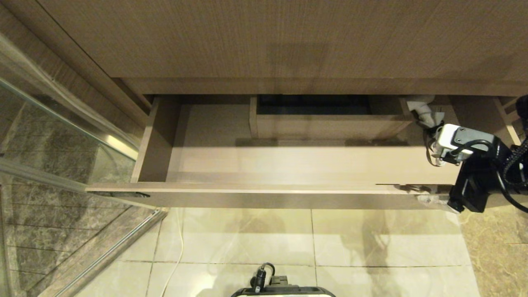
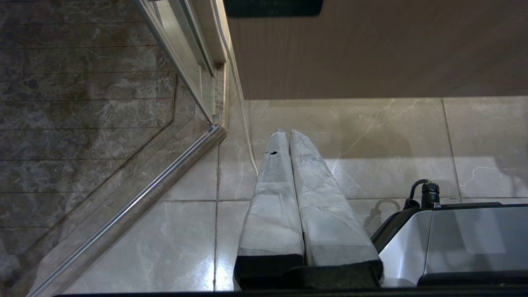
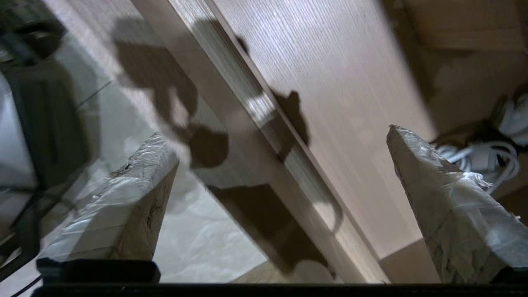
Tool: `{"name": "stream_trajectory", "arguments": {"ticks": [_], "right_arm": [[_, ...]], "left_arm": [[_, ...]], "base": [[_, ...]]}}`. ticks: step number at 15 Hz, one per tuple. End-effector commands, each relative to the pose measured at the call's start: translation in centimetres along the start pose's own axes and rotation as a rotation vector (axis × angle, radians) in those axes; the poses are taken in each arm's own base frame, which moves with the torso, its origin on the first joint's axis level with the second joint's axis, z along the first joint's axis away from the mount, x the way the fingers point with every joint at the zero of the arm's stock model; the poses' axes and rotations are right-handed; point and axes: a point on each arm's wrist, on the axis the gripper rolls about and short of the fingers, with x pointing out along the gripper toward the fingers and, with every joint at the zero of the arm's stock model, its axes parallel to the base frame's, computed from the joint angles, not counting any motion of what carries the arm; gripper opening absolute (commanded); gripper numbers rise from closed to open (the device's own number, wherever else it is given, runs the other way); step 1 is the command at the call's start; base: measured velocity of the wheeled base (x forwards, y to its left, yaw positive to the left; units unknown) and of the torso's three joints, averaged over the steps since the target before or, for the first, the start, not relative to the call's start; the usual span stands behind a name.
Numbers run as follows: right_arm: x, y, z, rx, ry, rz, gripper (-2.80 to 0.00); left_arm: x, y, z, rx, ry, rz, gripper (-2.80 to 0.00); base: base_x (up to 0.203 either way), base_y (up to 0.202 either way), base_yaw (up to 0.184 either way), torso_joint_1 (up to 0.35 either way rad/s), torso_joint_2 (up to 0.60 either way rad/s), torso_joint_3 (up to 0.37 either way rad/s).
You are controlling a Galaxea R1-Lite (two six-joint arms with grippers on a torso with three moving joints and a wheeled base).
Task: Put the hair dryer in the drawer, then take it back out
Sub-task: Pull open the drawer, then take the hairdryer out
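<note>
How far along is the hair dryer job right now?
Looks done: the drawer stands pulled open and the hair dryer lies inside at its far right end, cord beside it. In hand: the right gripper hangs open and empty over the drawer's front edge, near the dryer. The left gripper is shut, parked above the floor. Left: at most pulling the open gripper back from the drawer.

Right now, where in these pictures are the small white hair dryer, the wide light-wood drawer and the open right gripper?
small white hair dryer (image 1: 421, 112): head view, on its pale body in the drawer's right end.
wide light-wood drawer (image 1: 264, 193): head view, on its front edge.
right gripper (image 3: 284, 165): right wrist view, midway between the wrapped fingertips.
</note>
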Motion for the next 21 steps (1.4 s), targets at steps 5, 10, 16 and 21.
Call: {"name": "stream_trajectory", "arguments": {"ticks": [5,10,16,21], "right_arm": [[-9.3,6.2,-3.5,0.027,0.026,-0.036,0.0],[-13.9,9.7,-4.9,0.089,0.021,-0.077,0.0],[-14.7,8.5,-3.9,0.127,-0.015,-0.119,-2.8],[-11.8,1.1,-0.7,0.213,0.036,-0.144,-2.8]], "left_arm": [[0.0,0.0,0.0,0.0,0.0,0.001,-2.8],[0.0,0.0,0.0,0.0,0.001,0.001,-2.8],[0.0,0.0,0.0,0.0,0.0,0.001,-2.8],[0.0,0.0,0.0,0.0,0.0,0.001,-2.8]], "base": [[0.0,0.0,0.0,0.0,0.0,0.0],[0.0,0.0,0.0,0.0,0.0,0.0],[0.0,0.0,0.0,0.0,0.0,0.0],[0.0,0.0,0.0,0.0,0.0,0.0]]}}
